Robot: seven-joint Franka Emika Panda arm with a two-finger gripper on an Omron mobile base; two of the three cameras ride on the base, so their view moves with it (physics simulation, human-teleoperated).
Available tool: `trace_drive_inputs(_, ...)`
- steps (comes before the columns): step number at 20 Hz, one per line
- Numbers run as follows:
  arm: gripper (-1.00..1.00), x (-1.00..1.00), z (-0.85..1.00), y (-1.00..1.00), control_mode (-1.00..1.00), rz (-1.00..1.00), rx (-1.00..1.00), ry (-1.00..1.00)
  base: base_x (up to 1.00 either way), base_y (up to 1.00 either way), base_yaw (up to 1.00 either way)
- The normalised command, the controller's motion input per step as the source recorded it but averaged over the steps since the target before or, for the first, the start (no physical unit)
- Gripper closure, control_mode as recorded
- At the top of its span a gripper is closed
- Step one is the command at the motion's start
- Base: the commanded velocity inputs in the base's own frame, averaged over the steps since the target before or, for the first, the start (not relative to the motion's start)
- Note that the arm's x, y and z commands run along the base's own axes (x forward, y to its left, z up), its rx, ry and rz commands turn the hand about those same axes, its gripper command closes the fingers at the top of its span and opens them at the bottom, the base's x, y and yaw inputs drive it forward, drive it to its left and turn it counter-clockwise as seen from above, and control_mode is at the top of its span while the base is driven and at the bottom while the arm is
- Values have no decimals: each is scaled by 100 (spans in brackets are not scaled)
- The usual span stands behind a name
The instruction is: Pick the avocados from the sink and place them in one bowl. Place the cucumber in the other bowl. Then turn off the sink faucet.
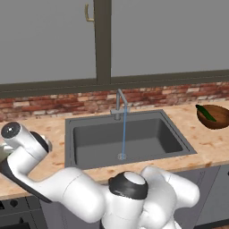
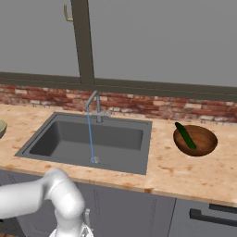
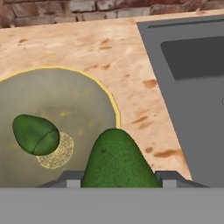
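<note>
My gripper (image 3: 118, 178) is shut on a bright green avocado (image 3: 117, 159) and holds it over the right part of the olive-yellow bowl (image 3: 65, 98). A second avocado (image 3: 36, 134) lies inside that bowl, left of the held one. The bowl stands on the wooden counter left of the sink (image 3: 192, 87) (image 1: 134, 134), and its rim just shows in the right base view (image 2: 1, 127). The cucumber (image 1: 205, 112) (image 2: 185, 135) lies in the dark brown bowl (image 1: 214, 118) (image 2: 199, 143) right of the sink. Water runs from the sink faucet (image 1: 120, 103) (image 2: 95, 105) down to the drain.
A red brick backsplash (image 1: 53, 102) runs behind the counter under a large window. My white arm (image 1: 67, 188) reaches left across the counter's front edge. Bare wooden counter (image 3: 131, 87) lies between the olive bowl and the sink rim.
</note>
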Motion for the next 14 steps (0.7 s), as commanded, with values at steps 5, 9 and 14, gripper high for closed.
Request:
trace_drive_inputs(5, 100, 23, -2, 18, -100, 0, 0, 1, 0, 0, 0)
trace_drive_inputs(9, 100, 20, -9, 23, -100, 0, 0, 2, 0, 0, 0)
trace_drive_inputs(14, 100, 15, -28, 11, -100, 0, 0, 5, 0, 0, 0)
